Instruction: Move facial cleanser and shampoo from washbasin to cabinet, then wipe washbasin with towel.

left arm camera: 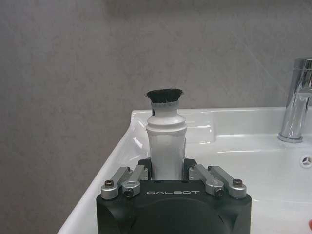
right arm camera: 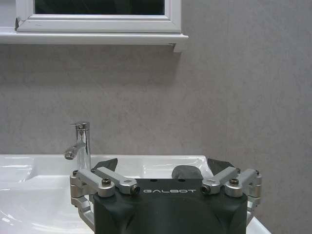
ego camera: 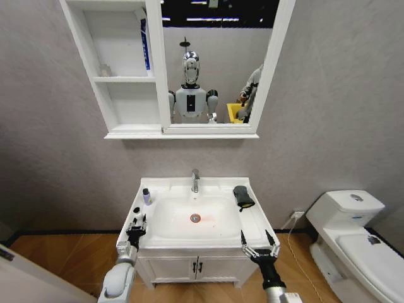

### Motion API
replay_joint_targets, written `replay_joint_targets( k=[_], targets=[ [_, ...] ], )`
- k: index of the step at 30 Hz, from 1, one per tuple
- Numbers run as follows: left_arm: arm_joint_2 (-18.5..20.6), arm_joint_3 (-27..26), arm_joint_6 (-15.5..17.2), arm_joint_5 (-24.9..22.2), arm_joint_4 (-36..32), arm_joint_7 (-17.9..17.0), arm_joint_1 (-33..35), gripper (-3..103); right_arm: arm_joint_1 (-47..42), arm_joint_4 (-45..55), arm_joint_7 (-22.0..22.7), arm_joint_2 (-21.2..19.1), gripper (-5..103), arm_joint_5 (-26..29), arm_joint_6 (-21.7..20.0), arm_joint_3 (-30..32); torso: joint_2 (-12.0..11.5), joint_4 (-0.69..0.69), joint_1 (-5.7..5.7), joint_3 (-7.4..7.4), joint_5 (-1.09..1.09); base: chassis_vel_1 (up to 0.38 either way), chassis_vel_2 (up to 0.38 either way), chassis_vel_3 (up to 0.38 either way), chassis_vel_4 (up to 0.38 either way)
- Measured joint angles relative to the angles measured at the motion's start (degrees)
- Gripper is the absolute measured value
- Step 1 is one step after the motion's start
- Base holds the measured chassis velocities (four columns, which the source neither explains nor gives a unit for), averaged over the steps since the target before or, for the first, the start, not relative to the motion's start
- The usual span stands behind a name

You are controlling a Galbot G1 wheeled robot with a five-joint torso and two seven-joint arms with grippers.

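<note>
White cabinet point(ego camera: 120, 79) with mirror high on the wall, a blue item on its upper shelf. Below, washbasin point(ego camera: 252, 218) with chrome faucet point(ego camera: 195, 180). Dark towel point(ego camera: 243, 196) on the right back ledge. Left gripper point(ego camera: 136, 227) clamped around a white, black-bristled brush point(left arm camera: 165, 139) at the left rim. Right gripper point(ego camera: 259, 242) spread wide at the front right corner.

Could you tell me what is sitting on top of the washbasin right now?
On the washbasin: a small bottle at the back left, a dark towel at the back right, the faucet between. The left gripper hides the front left rim.
</note>
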Motion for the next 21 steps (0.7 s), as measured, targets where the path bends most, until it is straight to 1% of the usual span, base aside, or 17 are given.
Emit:
replay_joint_targets(
  k=[2,4,5,7,8,9,10,11,12,14,15,16,17,18,20,21],
  targets=[
    [0.2,0.1,0.2,0.0,-1.0,0.0,0.4,30,-0.1,0.0,0.0,0.0,100,0.0,0.0,0.0,0.0,0.0,0.0,0.0,0.0,0.0,0.0,0.0,0.0],
    [1.4,0.2,0.5,0.0,-3.7,0.0,1.2,30,-0.3,0.1,0.1,0.0,100,0.0,0.0,-0.1,0.0,0.0,0.0,0.0,0.0,0.0,0.0,0.0,0.0],
    [1.4,0.2,0.5,0.0,-3.7,0.0,1.2,30,-0.3,0.1,0.1,0.0,100,0.0,0.0,-0.1,0.0,0.0,0.0,0.0,0.0,0.0,0.0,0.0,0.0],
    [3.9,0.2,1.1,-0.4,-7.1,0.0,2.1,30,-0.5,0.1,0.1,0.2,100,0.2,0.0,-0.3,0.0,0.01,0.0,0.0,-0.01,0.0,0.0,0.0,0.0],
    [3.9,0.2,1.1,-0.4,-7.1,0.0,2.1,30,-0.5,0.1,0.1,0.2,100,0.2,0.0,-0.3,0.0,0.01,0.0,0.0,-0.01,0.0,0.0,0.0,0.0],
    [6.0,0.2,2.3,-1.7,-9.3,0.0,2.5,30,-0.6,0.1,0.1,0.2,100,0.2,0.0,-0.4,0.0,0.01,0.0,0.0,-0.02,0.0,0.0,0.0,0.0],
    [9.4,0.3,4.5,-4.4,-12.5,-0.3,2.6,30,-0.8,0.0,0.0,0.3,100,0.1,0.0,-0.6,0.0,0.01,0.0,-0.01,-0.01,0.0,0.0,0.0,0.0],
    [9.4,0.3,4.5,-4.4,-12.5,-0.3,2.6,30,-0.8,0.0,0.0,0.3,100,0.1,0.0,-0.6,0.0,0.01,0.0,-0.01,-0.01,0.0,0.0,0.0,0.0],
    [12.0,0.3,6.2,-6.8,-14.7,-0.8,2.4,30,-0.9,0.0,0.0,0.3,100,0.0,0.1,-0.7,0.0,0.01,0.0,-0.01,0.0,0.0,0.0,0.0,0.0],
    [18.4,0.1,10.1,-12.6,-19.4,-3.4,0.0,30,-0.9,-0.2,0.0,0.1,100,-0.3,0.1,-0.8,0.0,0.0,0.0,-0.01,0.0,0.0,0.0,0.0,0.0],
    [18.4,0.1,10.1,-12.6,-19.4,-3.4,0.0,30,-0.9,-0.2,0.0,0.1,100,-0.3,0.1,-0.8,0.0,0.0,0.0,-0.01,0.0,0.0,0.0,0.0,0.0],
    [20.9,-0.1,11.4,-15.1,-21.0,-4.0,-1.6,30,-0.8,-0.3,0.0,0.1,100,-0.4,0.1,-0.8,0.0,0.0,0.0,-0.01,0.0,0.0,0.0,0.0,0.0],
    [24.5,-0.5,13.2,-19.0,-22.7,-4.8,-3.8,30,-0.7,-0.4,0.0,0.0,100,-0.5,0.1,-0.8,0.0,-0.01,0.0,0.0,0.0,0.0,0.0,0.0,0.0],
    [24.5,-0.5,13.2,-19.0,-22.7,-4.8,-3.8,30,-0.7,-0.4,0.0,0.0,100,-0.5,0.1,-0.8,0.0,-0.01,0.0,0.0,0.0,0.0,0.0,0.0,0.0],
    [30.6,-0.9,16.1,-25.2,-24.4,-6.4,-7.6,30,-0.6,-0.7,0.0,0.0,100,-0.6,0.2,-0.8,0.0,-0.01,0.0,0.0,-0.01,0.0,0.0,0.0,0.0],
    [34.5,-1.2,18.0,-28.9,-25.1,-7.5,-9.7,30,-0.6,-0.8,0.0,0.0,100,-0.6,0.4,-0.8,0.0,-0.01,0.0,0.0,-0.02,0.0,0.0,0.0,0.0]
  ],
)
